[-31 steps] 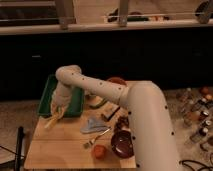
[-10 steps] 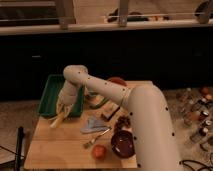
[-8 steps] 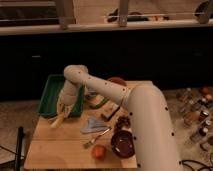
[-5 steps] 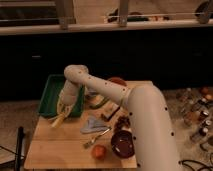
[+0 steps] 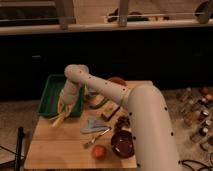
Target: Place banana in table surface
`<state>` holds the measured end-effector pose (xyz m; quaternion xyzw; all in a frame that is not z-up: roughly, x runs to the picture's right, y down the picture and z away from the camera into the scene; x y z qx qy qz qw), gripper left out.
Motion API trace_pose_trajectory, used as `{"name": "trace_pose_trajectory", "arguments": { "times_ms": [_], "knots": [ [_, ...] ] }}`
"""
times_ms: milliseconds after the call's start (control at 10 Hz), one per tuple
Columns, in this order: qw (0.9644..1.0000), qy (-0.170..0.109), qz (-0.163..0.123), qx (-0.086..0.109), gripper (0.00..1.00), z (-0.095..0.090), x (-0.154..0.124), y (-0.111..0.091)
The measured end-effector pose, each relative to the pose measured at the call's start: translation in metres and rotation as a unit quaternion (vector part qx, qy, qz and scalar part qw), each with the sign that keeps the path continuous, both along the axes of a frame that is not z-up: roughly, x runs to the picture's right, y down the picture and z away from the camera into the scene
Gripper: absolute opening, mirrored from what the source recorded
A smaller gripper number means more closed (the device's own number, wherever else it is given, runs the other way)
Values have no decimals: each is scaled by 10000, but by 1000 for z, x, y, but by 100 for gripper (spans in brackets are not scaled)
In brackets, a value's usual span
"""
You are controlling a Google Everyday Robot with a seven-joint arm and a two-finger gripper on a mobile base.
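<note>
The pale yellow banana (image 5: 59, 119) hangs slanted from my gripper (image 5: 64, 107), its lower tip just above the left part of the light tan table surface (image 5: 60, 147). The gripper sits at the end of my white arm, in front of the near edge of the green tray (image 5: 52, 92). It is shut on the banana's upper end.
A brush (image 5: 97, 137) lies mid-table beside a grey folded cloth (image 5: 95, 125). A round orange-red fruit (image 5: 99, 151) and a dark red bowl (image 5: 122, 144) sit near the front edge. Another reddish item (image 5: 117, 81) is at the back. My arm covers the table's right side.
The arm's elbow has shifted slightly right since the earliest frame. The gripper and the banana have stayed at about the same spot over the last second.
</note>
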<state>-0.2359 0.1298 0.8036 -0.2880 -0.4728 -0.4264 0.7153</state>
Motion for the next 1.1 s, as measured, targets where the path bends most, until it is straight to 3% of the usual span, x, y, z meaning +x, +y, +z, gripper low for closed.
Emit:
{"name": "trace_pose_trajectory", "arguments": {
  "times_ms": [100,600,1100],
  "knots": [
    [10000,4,-42,-7,0,0,1,1],
    [9988,-56,-435,-198,0,-14,-6,41],
    [9978,-77,-560,-342,0,-15,-7,63]
  ]
}}
